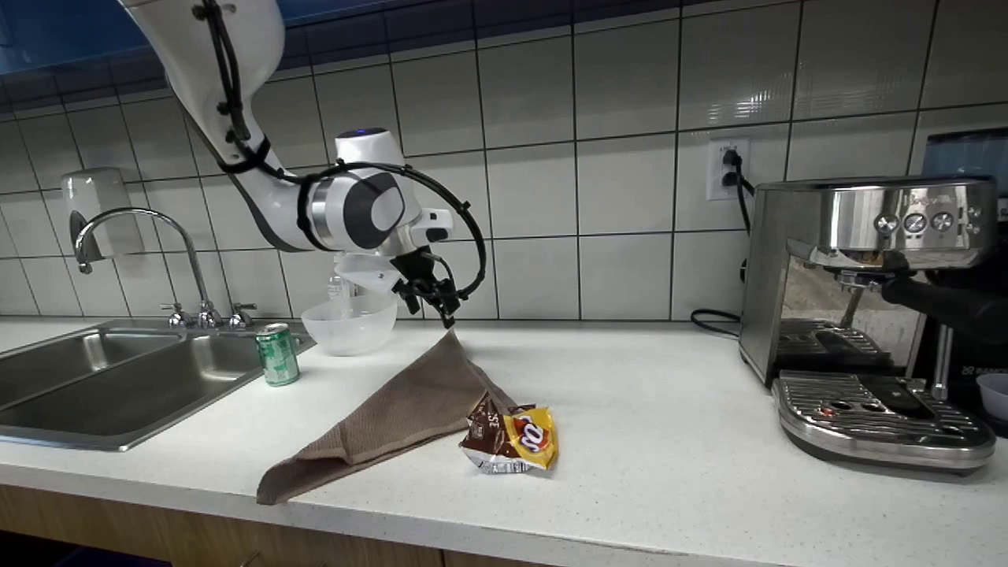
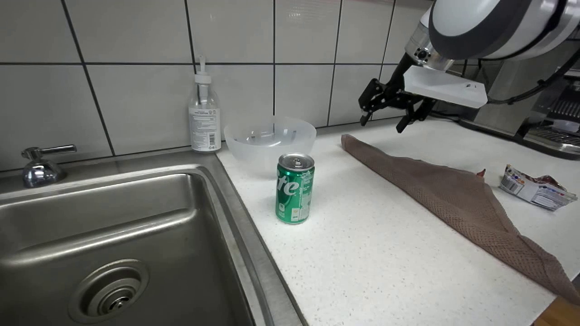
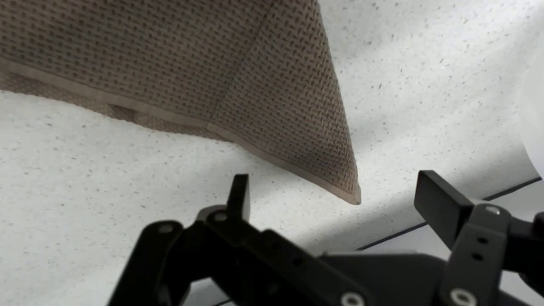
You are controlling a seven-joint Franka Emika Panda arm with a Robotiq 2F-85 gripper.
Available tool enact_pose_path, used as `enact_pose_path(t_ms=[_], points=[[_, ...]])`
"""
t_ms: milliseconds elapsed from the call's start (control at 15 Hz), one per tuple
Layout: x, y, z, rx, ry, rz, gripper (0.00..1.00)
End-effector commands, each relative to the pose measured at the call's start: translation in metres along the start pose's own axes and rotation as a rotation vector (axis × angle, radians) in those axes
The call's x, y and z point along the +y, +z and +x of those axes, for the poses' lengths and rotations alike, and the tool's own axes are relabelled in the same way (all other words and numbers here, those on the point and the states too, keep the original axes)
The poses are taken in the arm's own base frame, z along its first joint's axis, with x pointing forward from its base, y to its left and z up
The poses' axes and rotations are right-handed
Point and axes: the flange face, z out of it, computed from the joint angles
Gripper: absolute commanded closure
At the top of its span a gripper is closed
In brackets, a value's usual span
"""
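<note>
My gripper [image 3: 332, 180] is open, with nothing between its fingers. It hangs above the counter, close to the pointed corner of a brown woven towel [image 3: 255, 76]. In the wrist view the corner lies between the two fingers and appears apart from them. In both exterior views the gripper [image 1: 431, 313] [image 2: 382, 127] is above the towel's far end. The towel [image 1: 417, 394] [image 2: 435, 185] lies folded, its near end reaching the counter's front edge. A crumpled brown and yellow snack bag [image 1: 512, 437] [image 2: 537, 188] lies beside it. A small red tip [image 2: 481, 173] shows behind the towel.
A green can [image 1: 277, 354] [image 2: 295, 190] stands upright near the sink [image 1: 118, 441] [image 2: 235, 253]. A translucent bowl [image 1: 350, 327] [image 2: 267, 149] and a pump bottle [image 2: 205, 127] stand near the tiled wall. A coffee machine [image 1: 764, 276] stands across the counter from the sink.
</note>
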Motion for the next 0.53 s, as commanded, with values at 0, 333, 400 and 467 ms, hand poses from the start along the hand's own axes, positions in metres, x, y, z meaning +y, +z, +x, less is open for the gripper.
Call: enact_pose_path(t_ms=[0,333,400,467], points=[[0.0,0.019,0.017,0.037,-0.023,-0.009,0.0],[-0.001,0.037,0.024,0.053,-0.023,-0.019,0.0],[-0.003,0.039,0.025,0.054,-0.023,-0.017,0.0],[-0.005,0.041,0.025,0.055,-0.025,-0.016,0.0]])
